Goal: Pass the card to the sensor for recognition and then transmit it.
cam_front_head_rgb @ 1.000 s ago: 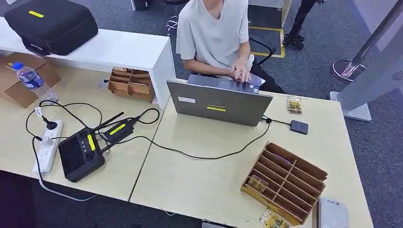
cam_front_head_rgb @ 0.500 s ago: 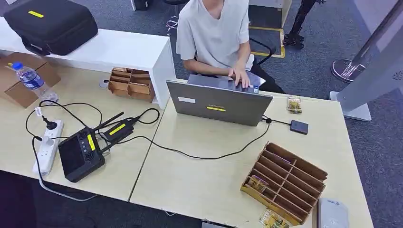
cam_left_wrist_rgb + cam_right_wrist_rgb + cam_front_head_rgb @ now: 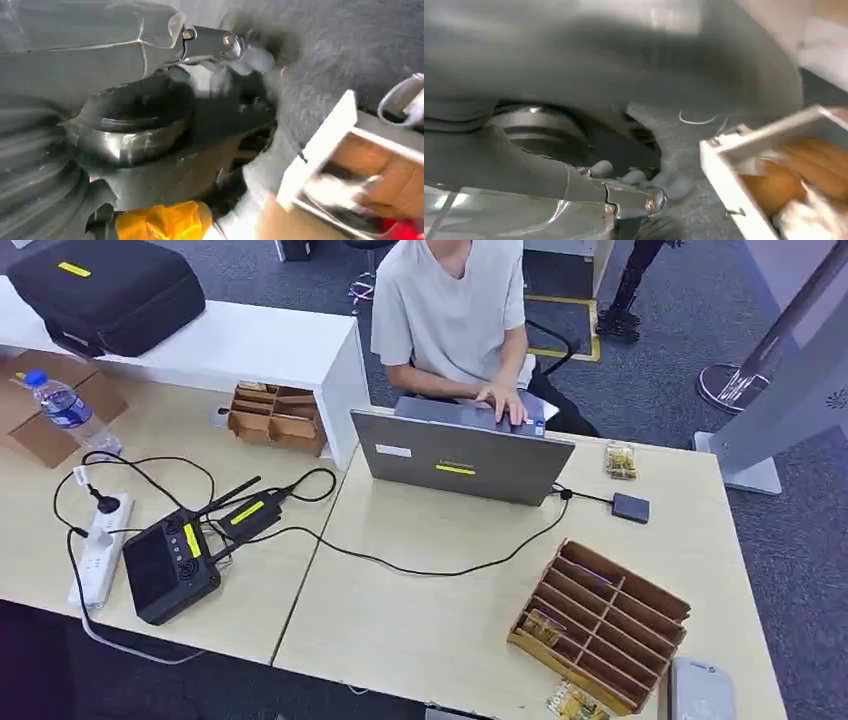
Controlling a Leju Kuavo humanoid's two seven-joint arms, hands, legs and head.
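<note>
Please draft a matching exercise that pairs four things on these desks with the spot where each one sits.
Things:
1. water bottle
2. laptop
3. wooden slotted card rack
4. black handheld controller

Places:
A. in front of the seated person
B. near right part of the right desk
C. far left, beside a cardboard box
D. beside the white power strip

Pairs: 1-C, 2-A, 3-B, 4-D

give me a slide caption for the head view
Person types at laptop; slotted card rack and grey sensor wait at table's near edge.
</note>
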